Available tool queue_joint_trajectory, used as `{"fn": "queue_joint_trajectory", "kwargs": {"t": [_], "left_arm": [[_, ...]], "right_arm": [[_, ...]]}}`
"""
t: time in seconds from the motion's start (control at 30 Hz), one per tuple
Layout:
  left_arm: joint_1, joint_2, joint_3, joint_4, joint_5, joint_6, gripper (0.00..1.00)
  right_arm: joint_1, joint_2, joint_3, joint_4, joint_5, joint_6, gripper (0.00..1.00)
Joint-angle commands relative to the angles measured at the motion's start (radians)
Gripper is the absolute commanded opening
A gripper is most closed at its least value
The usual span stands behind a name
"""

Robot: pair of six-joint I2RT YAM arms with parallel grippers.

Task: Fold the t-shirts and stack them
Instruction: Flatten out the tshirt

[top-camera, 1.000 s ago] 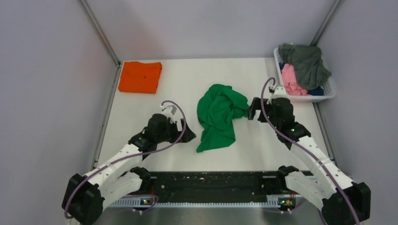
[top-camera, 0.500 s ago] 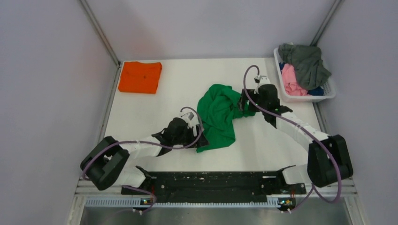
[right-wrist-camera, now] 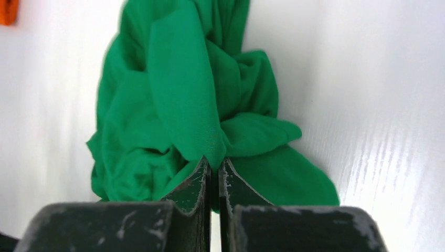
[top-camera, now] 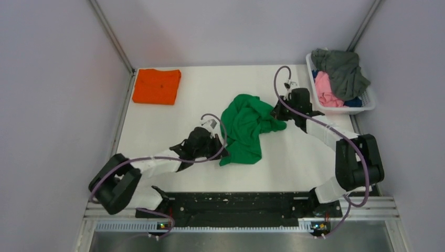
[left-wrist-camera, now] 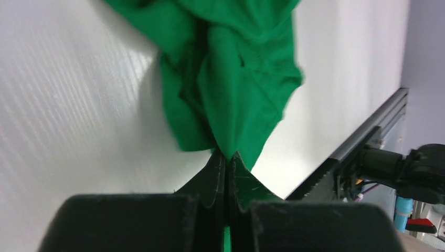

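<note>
At the far left corner of the worktop (top-camera: 173,131) an orange tee (top-camera: 156,86) is seen already folded into a neat rectangle, so a base for the stack is judged to be in place.

Right of it, towards the near edge, the left gripper (left-wrist-camera: 227,156) is laid low over the surface. Its jaws are closed together on the near tip of the green tee (top-camera: 245,128), with a pinch of cloth trapped between them.

The green tee lies crumpled and twisted at the middle of the worktop, well apart from the orange one. Its sleeves and hem cannot be told apart in the heap.

At its far right side the right gripper (right-wrist-camera: 214,164) is clamped on a raised fold, jaws together with cloth between.

The step in hand is judged to be the opening-out of this tee. Both pinches should be lifted a little first, so that drag on the surface is lessened. They should then be drawn apart evenly until the twist is released. Whether one layer or several is held cannot be told; if the cloth bunches, a regrip nearer a true corner would be wise.

In the basket (top-camera: 343,110) at the far right corner, grey (top-camera: 343,71), pink (top-camera: 325,90) and blue (top-camera: 355,102) tees are heaped, not yet folded.
</note>
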Motion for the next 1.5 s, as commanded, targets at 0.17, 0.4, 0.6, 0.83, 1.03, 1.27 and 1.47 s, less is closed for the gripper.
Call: {"fn": "queue_joint_trajectory", "kwargs": {"t": [0.17, 0.4, 0.6, 0.83, 1.03, 1.27, 1.47], "left_arm": [[0.000, -0.734, 0.142, -0.358, -0.390, 0.138, 0.00], [0.001, -0.974, 0.353, -0.549, -0.699, 0.267, 0.00], [0.000, -0.965, 0.488, -0.599, -0.875, 0.354, 0.00], [0.000, -0.994, 0.508, -0.627, -1.031, 0.374, 0.00], [0.000, -1.001, 0.584, -0.627, -0.993, 0.399, 0.00], [0.001, -1.049, 0.669, -0.609, -0.845, 0.424, 0.00], [0.001, -1.033, 0.738, -0.601, -0.818, 0.428, 0.00]], "right_arm": [[-0.032, -0.479, 0.077, -0.151, 0.214, 0.016, 0.00], [-0.049, -0.704, 0.207, -0.293, 0.368, -0.014, 0.00], [-0.049, -0.784, 0.320, -0.311, 0.490, -0.034, 0.00], [-0.049, -0.804, 0.376, -0.359, 0.520, -0.068, 0.00], [-0.048, -0.815, 0.429, -0.384, 0.428, -0.054, 0.00], [-0.049, -0.857, 0.573, -0.458, 0.376, -0.060, 0.00], [-0.049, -0.911, 0.607, -0.494, 0.308, -0.052, 0.00]]}}
